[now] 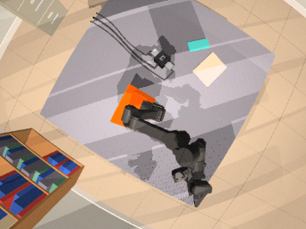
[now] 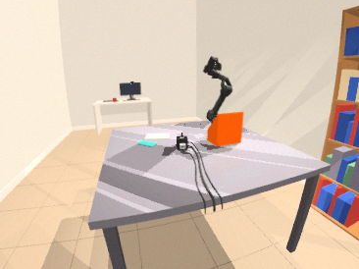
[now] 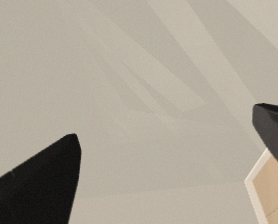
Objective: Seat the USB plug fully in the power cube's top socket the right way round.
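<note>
The black power cube (image 1: 157,62) (image 2: 179,143) stands on the table with pale plugs in its sides. A small dark plug (image 2: 181,134) stands up from its top; its orientation and depth are too small to tell. My gripper (image 1: 160,114) (image 2: 207,68) (image 3: 164,128) is open and empty, raised high above the table and well away from the cube. The wrist view shows only the two spread fingers against the wall, with neither cube nor plug in sight.
A tall orange block (image 1: 120,110) (image 2: 229,130) stands near the cube. Dark cables (image 1: 119,40) (image 2: 200,169) run from the cube to the table edge. A teal slab (image 1: 198,45) (image 2: 147,143) and a cream pad (image 1: 210,69) (image 2: 157,136) lie on the cube's other side.
</note>
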Tool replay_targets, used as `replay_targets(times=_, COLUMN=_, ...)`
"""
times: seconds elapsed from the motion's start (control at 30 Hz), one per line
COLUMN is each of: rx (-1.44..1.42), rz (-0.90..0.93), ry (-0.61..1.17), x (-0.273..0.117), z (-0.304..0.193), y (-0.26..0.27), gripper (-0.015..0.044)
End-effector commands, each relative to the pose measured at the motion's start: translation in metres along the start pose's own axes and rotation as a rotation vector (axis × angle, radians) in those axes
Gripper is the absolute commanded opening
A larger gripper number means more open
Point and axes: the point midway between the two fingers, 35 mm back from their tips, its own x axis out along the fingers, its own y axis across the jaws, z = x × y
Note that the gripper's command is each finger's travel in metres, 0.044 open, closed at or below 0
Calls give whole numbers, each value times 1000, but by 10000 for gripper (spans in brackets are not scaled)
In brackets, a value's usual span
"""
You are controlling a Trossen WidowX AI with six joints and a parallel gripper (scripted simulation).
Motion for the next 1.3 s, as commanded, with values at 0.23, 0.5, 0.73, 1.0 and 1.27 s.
replay_targets(times=0.23, rx=-293, rz=-126, ry=301, x=18, z=-120, y=-78, gripper=440)
replay_targets(times=0.5, rx=-708, rz=-212, ry=770, x=-36, z=-244, y=-182, gripper=440)
replay_targets(times=0.73, rx=-911, rz=-163, ry=1155, x=-118, z=-303, y=-237, gripper=440)
replay_targets(times=1.0, rx=-1261, rz=50, ry=1689, x=-273, z=-332, y=-303, gripper=440)
replay_targets(times=1.27, rx=-1581, rz=478, ry=2161, x=-423, z=-287, y=-343, gripper=440)
